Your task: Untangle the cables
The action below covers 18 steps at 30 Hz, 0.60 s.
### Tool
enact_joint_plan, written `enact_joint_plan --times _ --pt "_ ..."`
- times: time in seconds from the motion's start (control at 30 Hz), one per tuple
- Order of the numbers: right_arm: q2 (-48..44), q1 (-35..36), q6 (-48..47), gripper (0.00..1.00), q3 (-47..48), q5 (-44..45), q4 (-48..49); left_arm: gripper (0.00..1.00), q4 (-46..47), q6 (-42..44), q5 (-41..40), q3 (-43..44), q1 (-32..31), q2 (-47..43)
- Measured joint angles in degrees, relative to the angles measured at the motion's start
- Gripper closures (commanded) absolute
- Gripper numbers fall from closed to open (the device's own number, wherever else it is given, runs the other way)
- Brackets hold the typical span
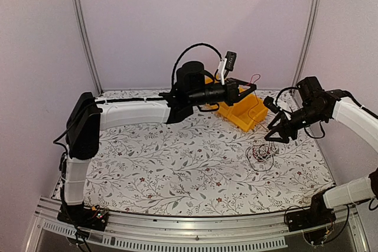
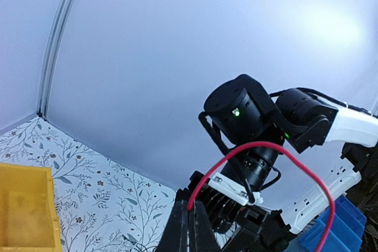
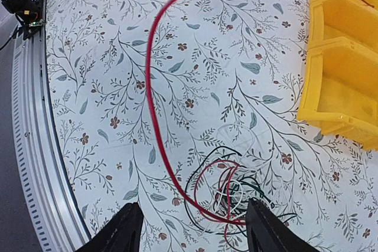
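Top view: yellow bins (image 1: 243, 115) sat at the far right part of the table (image 1: 165, 163). The left gripper (image 1: 251, 88) hung above the bins' far end, with a bit of red cable (image 1: 254, 77) showing just beyond its tip. The right gripper (image 1: 273, 135) hovered just right of the bins, raised off the table. The cables (image 1: 261, 155) lay as a loose tangle on the table, near the bins on their near-right side, below the right gripper. Jaw states too small to tell here.

Left wrist view: left gripper (image 2: 189, 222) fingers (image 2: 180, 231) were pressed together, pinching the red cable (image 2: 254, 146), which looped up from the pinch and dropped down to the right. A yellow bin (image 2: 26, 210) was at lower left; the right arm (image 2: 307, 119) was behind the loop, on the far side from the bin.

Right wrist view: right gripper (image 3: 194, 216) fingers (image 3: 124, 231) were spread wide, touching nothing. The tangle (image 3: 227, 193) of black, red, white and dark green lay between and just beyond them, below-left of the bins (image 3: 339, 63). The red cable (image 3: 152, 87) rose out of it in a long curve, left of the bins, off the top edge.
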Motion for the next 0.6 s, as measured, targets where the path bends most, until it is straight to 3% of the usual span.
enact_joint_plan --times 0.33,0.4,0.5,0.6 --pt "0.50 -0.09 1.70 0.48 -5.18 4.15 10.95 1.00 0.04 0.02 -1.14 -1.62 0.31 -2.47" --pt "1.31 -0.13 1.84 0.59 -5.31 4.57 12.37 1.00 0.04 0.02 -1.16 -1.75 0.39 -2.49" --pt "2.36 -0.15 1.86 1.00 -5.55 4.39 14.03 1.00 0.00 0.02 -1.16 -1.95 0.59 -2.51" --pt "3.67 -0.15 1.84 1.00 -5.60 3.50 15.19 1.00 -0.24 0.11 -1.40 -2.32 0.83 -2.78"
